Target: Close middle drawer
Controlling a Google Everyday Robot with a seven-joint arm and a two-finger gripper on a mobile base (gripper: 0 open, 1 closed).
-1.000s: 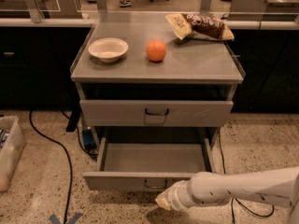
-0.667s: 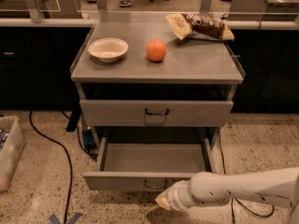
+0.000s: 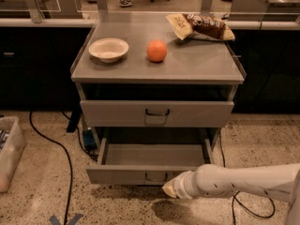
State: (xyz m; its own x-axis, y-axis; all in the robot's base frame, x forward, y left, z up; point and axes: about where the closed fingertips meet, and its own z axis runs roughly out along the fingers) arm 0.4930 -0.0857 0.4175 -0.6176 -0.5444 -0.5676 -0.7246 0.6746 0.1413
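Note:
The middle drawer is a wide grey metal drawer pulled far out of the cabinet, and its inside looks empty. A small dark loop handle sits at the centre of its front panel. My gripper is at the end of the white arm, which comes in from the lower right. Its tip is low at the drawer's front panel, just below and right of the handle. The uppermost drawer stands shut above. The lowest drawer is hidden under the open one.
On the cabinet top are a white bowl, an orange and a snack bag. A black cable runs over the floor at left, near a clear bin. Dark counters stand behind.

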